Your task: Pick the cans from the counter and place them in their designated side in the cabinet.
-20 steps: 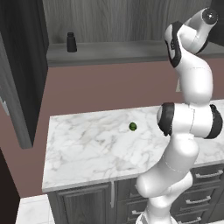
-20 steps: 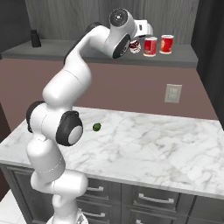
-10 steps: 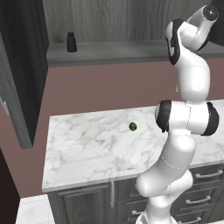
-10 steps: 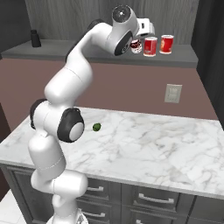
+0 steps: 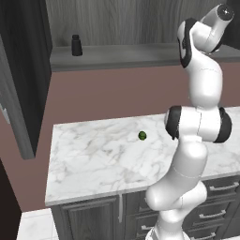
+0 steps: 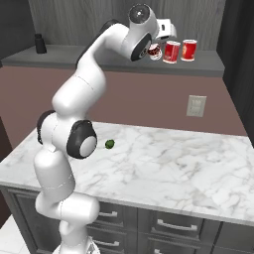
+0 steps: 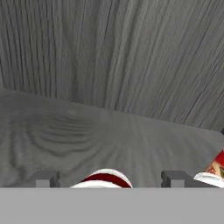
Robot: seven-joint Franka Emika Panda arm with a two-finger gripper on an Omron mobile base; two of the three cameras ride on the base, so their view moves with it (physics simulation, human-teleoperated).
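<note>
Dark grey wood-grain cabinet (image 6: 94, 15), the arm's gripper (image 6: 158, 43) up at its shelf (image 6: 99, 55) beside the cans.

Left base view: the white marble counter (image 5: 93, 159) carries a tiny green ball (image 5: 142, 136) near its back edge, toward the middle; a black bottle (image 5: 76, 45) stands at the shelf's left end; the arm rises at the right to shelf height. Right base view: the dark red can with white bands (image 6: 154, 51) sits on the shelf's right half, just under the gripper; two bright red cans (image 6: 172, 52) stand just beside it to the right, close together. Hand view: the fingertips (image 7: 43, 179) stand apart on either side of the banded can's top, not touching it; a red can shows at the lower right edge.
</note>
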